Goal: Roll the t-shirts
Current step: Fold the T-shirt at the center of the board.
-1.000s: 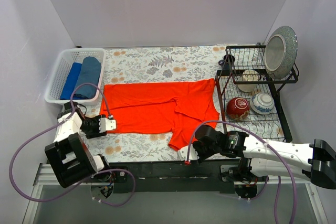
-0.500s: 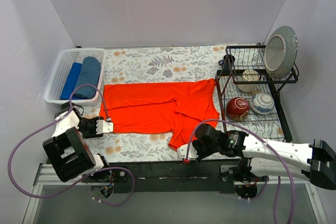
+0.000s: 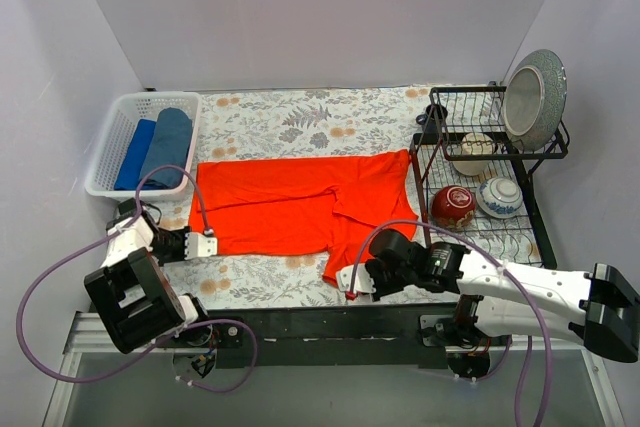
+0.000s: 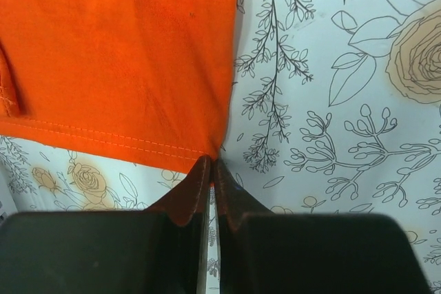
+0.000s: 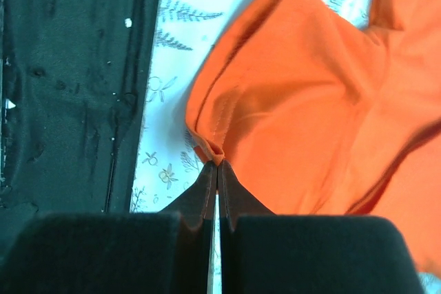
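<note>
- Lying side by side in the white basket (image 3: 108,162) at the far left of the floral tabletop (image 3: 300,117), a royal blue t-shirt (image 3: 135,152) and a dusty blue t-shirt (image 3: 168,147) are seen, each bundled lengthwise.
- The left claw (image 3: 208,243) (image 4: 212,170) is held low over the tabletop and is clenched on the near left corner of the orange-red t-shirt (image 3: 290,202) (image 4: 117,53), with the stitched hem pinched right at the fingertips.
- The orange-red t-shirt is spread flat across the middle of the tabletop, and its right part is folded over and trails toward the near edge.
- The right claw (image 3: 352,285) (image 5: 217,170) is clenched on the shirt's near right end (image 5: 296,101); a small fold of hem is gripped at the tips, and the cloth behind it is drawn into loose folds.
- A black wire dish rack (image 3: 430,157) is set at the right, just beside the shirt; a glossy dark-red bowl (image 3: 452,207) and an upright grey plate (image 3: 533,97) are held in it.
</note>
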`<state>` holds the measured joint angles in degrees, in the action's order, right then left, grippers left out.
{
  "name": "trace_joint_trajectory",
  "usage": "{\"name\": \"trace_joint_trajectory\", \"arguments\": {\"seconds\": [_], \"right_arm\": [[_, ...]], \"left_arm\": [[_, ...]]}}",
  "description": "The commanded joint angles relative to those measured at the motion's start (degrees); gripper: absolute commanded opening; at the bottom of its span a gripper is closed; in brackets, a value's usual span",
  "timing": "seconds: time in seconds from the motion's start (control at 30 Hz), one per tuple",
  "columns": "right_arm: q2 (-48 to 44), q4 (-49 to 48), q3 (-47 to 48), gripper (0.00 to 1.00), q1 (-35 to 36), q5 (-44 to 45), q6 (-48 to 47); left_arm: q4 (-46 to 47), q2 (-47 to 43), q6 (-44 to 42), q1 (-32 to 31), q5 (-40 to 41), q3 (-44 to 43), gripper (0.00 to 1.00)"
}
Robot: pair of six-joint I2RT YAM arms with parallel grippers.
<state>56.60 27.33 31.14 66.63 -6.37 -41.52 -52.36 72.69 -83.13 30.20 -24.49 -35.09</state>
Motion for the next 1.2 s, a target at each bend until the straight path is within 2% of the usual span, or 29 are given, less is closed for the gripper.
{"name": "trace_joint_trajectory", "arguments": {"seconds": [0.0,0.07,0.17,0.33,0.47,0.73,0.9,1.17], "right_arm": [[0.70,6.48,7.97,0.01,-0.97,-0.48,4.68],[1.06,9.57,11.73,0.01,-1.50,-2.49,6.01],[1.58,11.86,16.74,0.01,-2.64,-0.31,8.56],[2.20,16.17,23.35,0.01,-8.18,1.88,8.91],[2.64,18.63,27.92,0.01,-11.78,2.85,8.91],[7.55,10.73,30.56,0.01,-19.52,5.48,8.30],[11.33,6.25,33.11,0.01,-22.15,10.05,5.75],[19.33,4.14,39.61,0.01,-26.11,11.64,5.13]], "left_arm": [[-3.53,1.41,0.17,1.97,4.01,-0.32,0.00],[-5.81,0.97,-2.11,2.85,5.67,-0.94,0.00],[-9.15,0.44,-6.07,4.96,6.65,-2.70,0.00],[-13.99,0.70,-5.55,5.14,4.28,-8.49,0.00],[-17.68,3.16,-1.60,5.14,1.73,-13.68,0.00],[-21.12,7.46,5.60,5.14,-3.02,-19.05,0.00],[-18.13,9.49,9.91,5.05,-6.61,-21.50,0.00],[-13.66,11.69,15.36,4.61,-8.29,-23.79,0.00]]}}
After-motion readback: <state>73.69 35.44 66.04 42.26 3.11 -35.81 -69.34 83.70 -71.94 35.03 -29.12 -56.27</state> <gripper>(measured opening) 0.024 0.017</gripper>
